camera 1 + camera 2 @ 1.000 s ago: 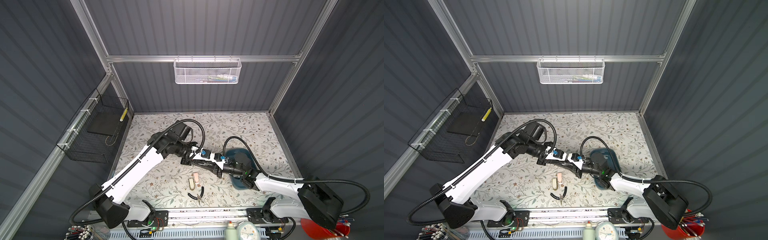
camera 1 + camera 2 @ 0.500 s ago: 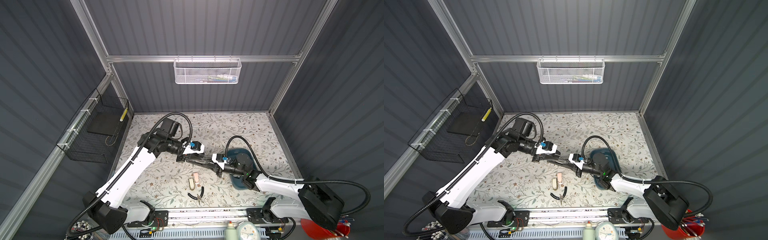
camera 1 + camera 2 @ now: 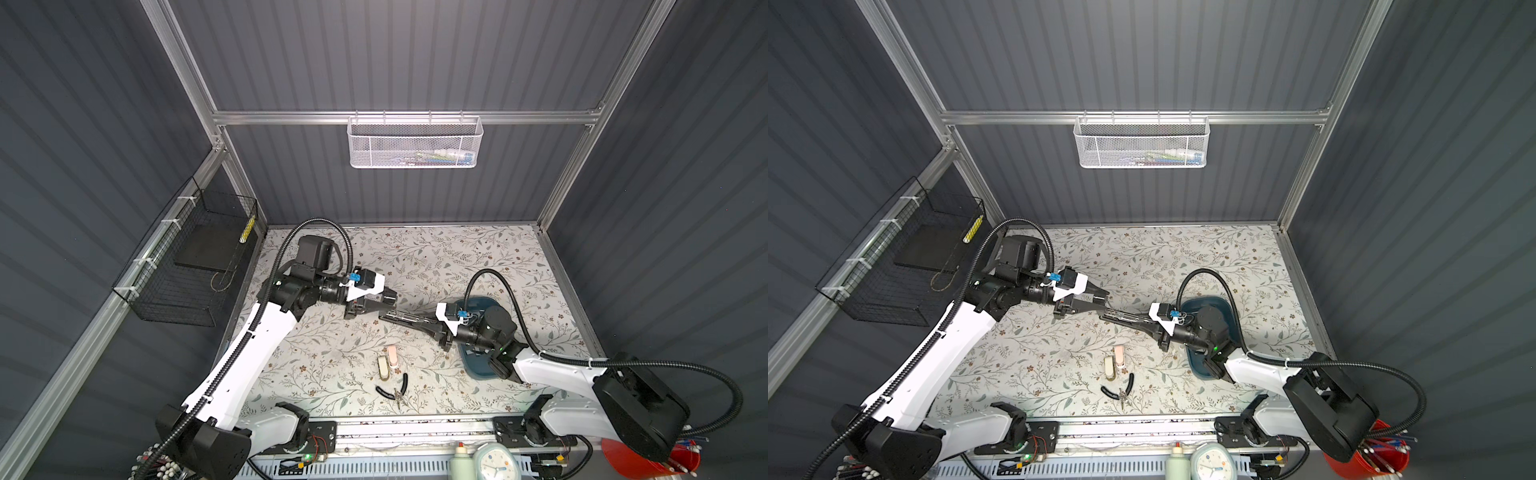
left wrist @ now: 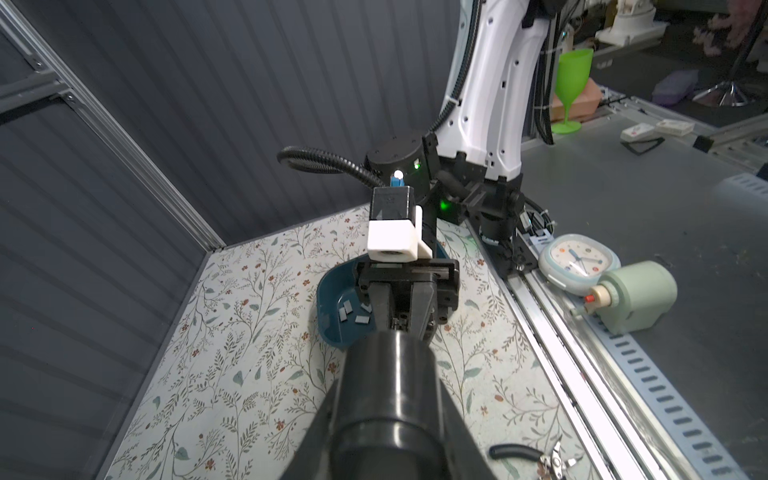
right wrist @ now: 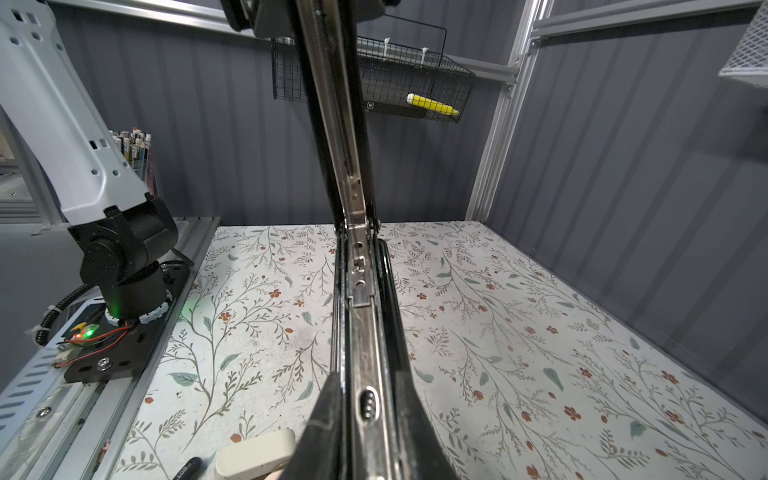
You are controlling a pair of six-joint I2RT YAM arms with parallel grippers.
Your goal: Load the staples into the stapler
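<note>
My left gripper [image 3: 384, 306] and my right gripper [image 3: 437, 329] are each closed tight on one end of the long black stapler [image 3: 409, 321] with a silver metal channel. It is folded open and hangs between them above the middle of the flowered table cover [image 3: 436, 266].

In both top views the stapler is small, but its silver channel shows. The right wrist view shows more: the shiny channel [image 5: 363, 332] runs away from my two dark fingers [image 5: 326, 432], which press on both its sides. The other half rises from the hinge and is cut off at the picture's edge.

The small flat silver-grey staples [image 4: 353, 313] I see clearly only in the left wrist view. They lie loose in the dark teal plastic tray [image 4: 328, 291] under my right arm, on the right of the table. In that view the stapler's rounded black end [image 4: 390, 395], held between my left fingers, hides most of the rest of it.

On the near side lie two small pale blocks [image 3: 384, 368] and black-handled pliers [image 3: 392, 390]. A black handle [image 5: 187, 467] at the edge of the right wrist picture carries pale marks, too small to read.
</note>
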